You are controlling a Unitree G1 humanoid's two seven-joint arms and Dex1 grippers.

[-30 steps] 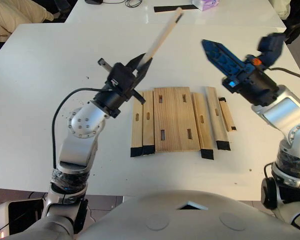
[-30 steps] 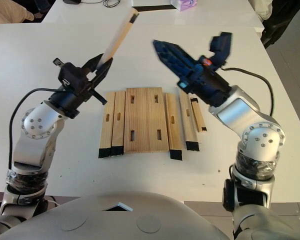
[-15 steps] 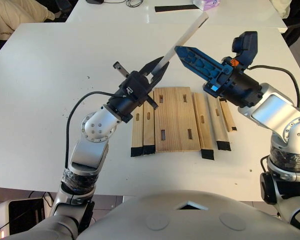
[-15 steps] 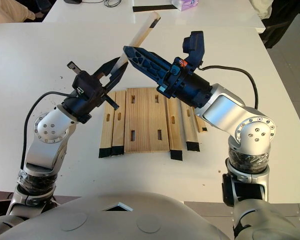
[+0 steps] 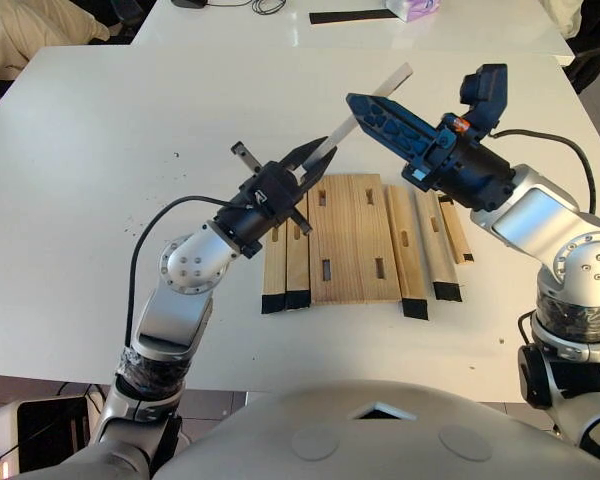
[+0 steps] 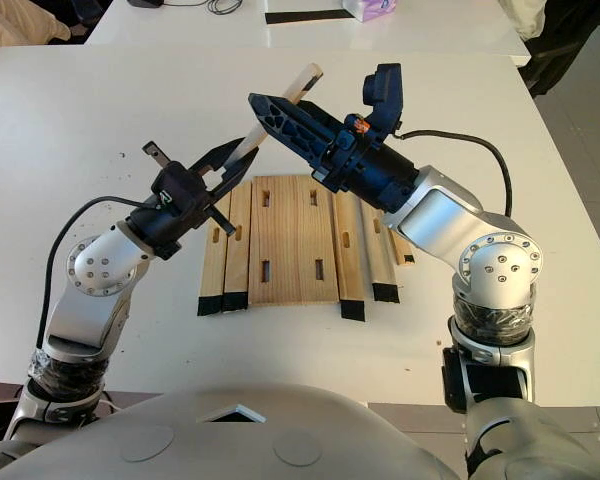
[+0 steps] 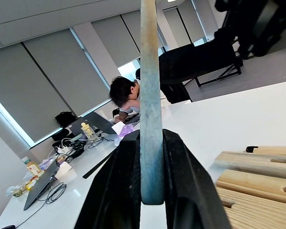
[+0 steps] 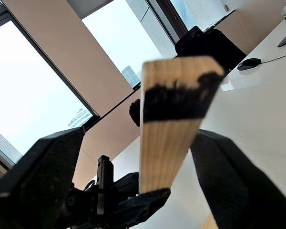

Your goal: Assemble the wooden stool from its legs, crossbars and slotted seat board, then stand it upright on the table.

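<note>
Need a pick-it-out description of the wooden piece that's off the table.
On the white table, a row of wooden boards lies flat in the middle. Just above the row's left side, the left gripper clamps one long thin slat, which slants up and away toward the right gripper. It is the only wooden piece in the air; all the others lie flat.

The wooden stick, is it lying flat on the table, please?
No, the left gripper holds the stick slanted up in the air above the boards.

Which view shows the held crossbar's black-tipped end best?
Right wrist view: the crossbar, black tip close-up, stands inside the open right gripper. Eye views show the tip small; left wrist view shows the gripped end.
</note>
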